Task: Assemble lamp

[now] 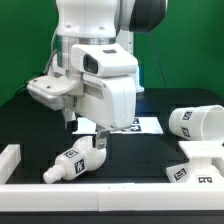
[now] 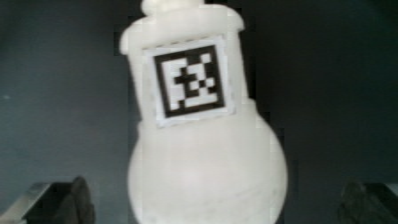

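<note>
Bulb [image 1: 75,162]: lying flat by bench [image 1: 140,162] front edge, reachable.
Fingers [image 2: 45,203]: spread, apparently straddling it for a grasp.

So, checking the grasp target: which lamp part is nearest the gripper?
The bulb, lying at the exterior view's left just below the gripper; the shade and base sit off at that view's right.

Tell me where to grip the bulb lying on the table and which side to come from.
Come from straight above and close across the wide rounded body of the bulb, just past the tag. It lies on its side, tag up, both flanks free; the open gripper straddles that part.
</note>
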Tool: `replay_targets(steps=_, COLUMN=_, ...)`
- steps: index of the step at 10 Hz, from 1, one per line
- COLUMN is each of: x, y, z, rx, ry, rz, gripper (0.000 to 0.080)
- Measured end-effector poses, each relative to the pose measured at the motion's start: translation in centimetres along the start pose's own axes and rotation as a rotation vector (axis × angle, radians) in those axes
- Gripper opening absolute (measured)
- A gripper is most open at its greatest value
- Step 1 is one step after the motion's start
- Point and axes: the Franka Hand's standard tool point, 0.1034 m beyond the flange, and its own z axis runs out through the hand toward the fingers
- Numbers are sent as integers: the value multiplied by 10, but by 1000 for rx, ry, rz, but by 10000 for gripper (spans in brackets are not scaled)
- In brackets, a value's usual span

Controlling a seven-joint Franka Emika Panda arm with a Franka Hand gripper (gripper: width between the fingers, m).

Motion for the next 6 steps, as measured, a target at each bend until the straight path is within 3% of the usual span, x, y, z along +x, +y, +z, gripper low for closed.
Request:
replay_targets(steps=4, x=10, y=3, z=27, rx=37, ry=36, rz=21, gripper=698)
replay_targets(steps=6, x=7, y=3, z=31, rx=49, ry=46, rz=27, gripper=698)
